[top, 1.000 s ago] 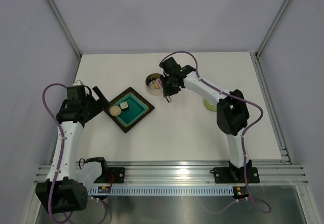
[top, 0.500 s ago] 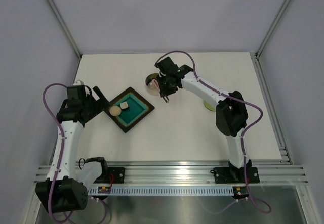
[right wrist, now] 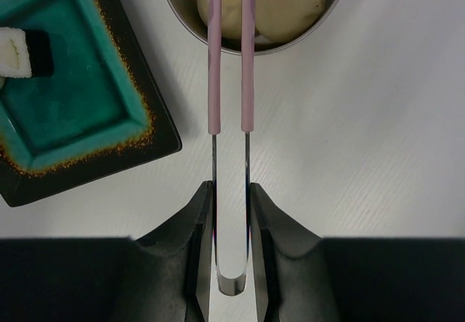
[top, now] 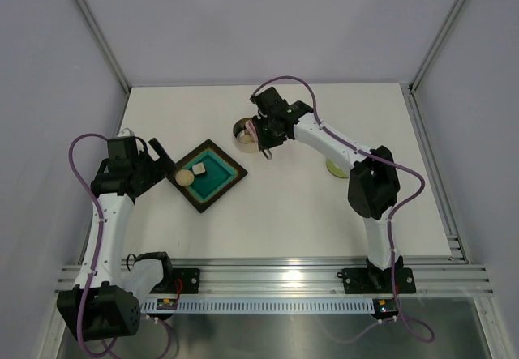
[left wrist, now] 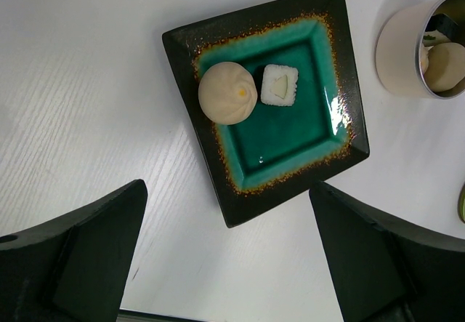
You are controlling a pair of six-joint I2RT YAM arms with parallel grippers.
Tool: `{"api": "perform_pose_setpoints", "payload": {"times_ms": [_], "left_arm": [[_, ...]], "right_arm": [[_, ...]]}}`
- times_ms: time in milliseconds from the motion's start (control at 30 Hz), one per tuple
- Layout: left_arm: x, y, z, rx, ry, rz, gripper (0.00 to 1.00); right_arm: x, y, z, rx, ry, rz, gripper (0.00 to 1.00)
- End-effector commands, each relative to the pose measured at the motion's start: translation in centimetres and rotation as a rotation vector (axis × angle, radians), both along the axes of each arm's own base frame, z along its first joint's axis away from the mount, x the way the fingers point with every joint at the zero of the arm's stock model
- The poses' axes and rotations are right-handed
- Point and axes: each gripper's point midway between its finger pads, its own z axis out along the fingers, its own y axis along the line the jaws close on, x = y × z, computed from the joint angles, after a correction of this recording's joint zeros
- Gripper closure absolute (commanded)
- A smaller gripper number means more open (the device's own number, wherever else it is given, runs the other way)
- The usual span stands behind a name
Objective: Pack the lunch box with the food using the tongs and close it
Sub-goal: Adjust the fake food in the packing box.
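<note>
The lunch box (top: pixel 242 130) is a round steel tin behind the dark tray (top: pixel 212 187). My right gripper (top: pixel 266 136) is shut on the pink tongs (top: pixel 255 129) near their bend. In the right wrist view the gripper (right wrist: pixel 231 191) pinches both tong arms (right wrist: pixel 214 67), which reach over the tin's rim (right wrist: pixel 276 46) above dough balls (right wrist: pixel 287 2); the tips are cut off. One dough ball (left wrist: pixel 227 93) and a pale cube (left wrist: pixel 280 86) lie on the tray (left wrist: pixel 290 137). My left gripper (left wrist: pixel 229 264) hangs open over the tray's left corner. The light-green lid (top: pixel 335 168) lies half under the right arm.
The tray (right wrist: pixel 73 97) sits just left of the tongs, with a cube (right wrist: pixel 16 51) on it. The tin (left wrist: pixel 407 46) stands close to the tray's far right corner. Metal frame posts rise at the table's back corners and a rail runs along the near edge.
My right gripper with the tongs has edged slightly farther back over the tin. The left arm, tray and food have stayed put.
</note>
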Motion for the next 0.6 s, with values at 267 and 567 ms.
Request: {"api": "perform_pose_setpoints", "payload": {"times_ms": [267,567], "left_arm": [[0.6,-0.3,0.9,-0.019,-0.044,-0.009,0.01],[0.8,-0.6,1.3,-0.03,-0.065,-0.026,0.01]], "right_arm": [[2.8,-0.3,4.5,0.118,-0.081,-0.042,1.0],[2.9,-0.4,3.9,0.115,-0.073,-0.05,1.0]]}}
